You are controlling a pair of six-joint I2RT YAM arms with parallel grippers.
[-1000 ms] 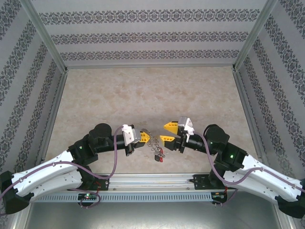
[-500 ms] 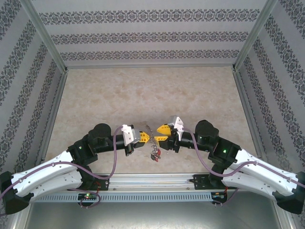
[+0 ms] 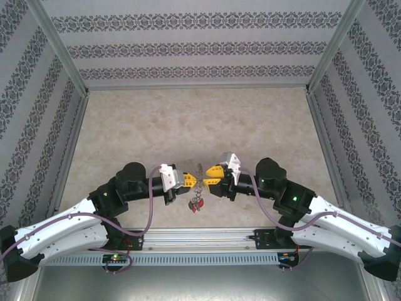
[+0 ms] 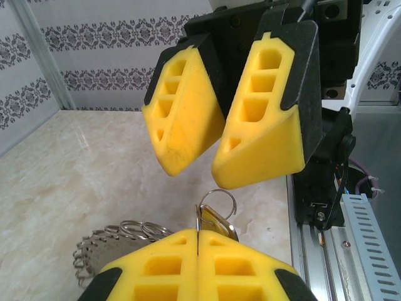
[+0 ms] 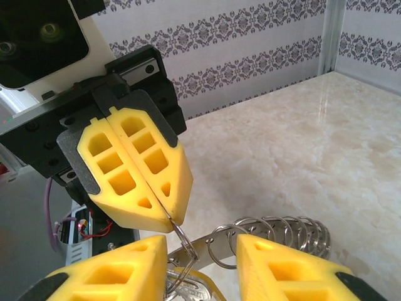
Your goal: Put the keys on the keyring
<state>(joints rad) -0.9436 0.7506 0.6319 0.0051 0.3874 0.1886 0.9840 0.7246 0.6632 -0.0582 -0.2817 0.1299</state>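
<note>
Top external view: the left arm (image 3: 62,229) and right arm (image 3: 338,219) are meeting tip to tip near the 6 o'clock edge of a pale marbled worktop (image 3: 188,119). The keyring (image 3: 199,178), a silvery scalloped ring, is sitting between them. The left jaws are at its 9 o'clock and the right jaws at its 3 o'clock. The keys (image 3: 197,204) are clustering in a small bunch at its 6 o'clock, one showing a red head.

Left wrist view: the left jaws are pressing together at 6 o'clock of the picture, pinching a small wire loop (image 4: 217,199) that is poking up from between them. The keyring's coils are showing at 8 o'clock beside them. The right jaws are standing spread at 12 o'clock, above the loop.

Right wrist view: the right jaws are standing apart along the bottom edge, with the loop and the keyring showing in the gap. Whether they are touching the ring is unclear.
</note>
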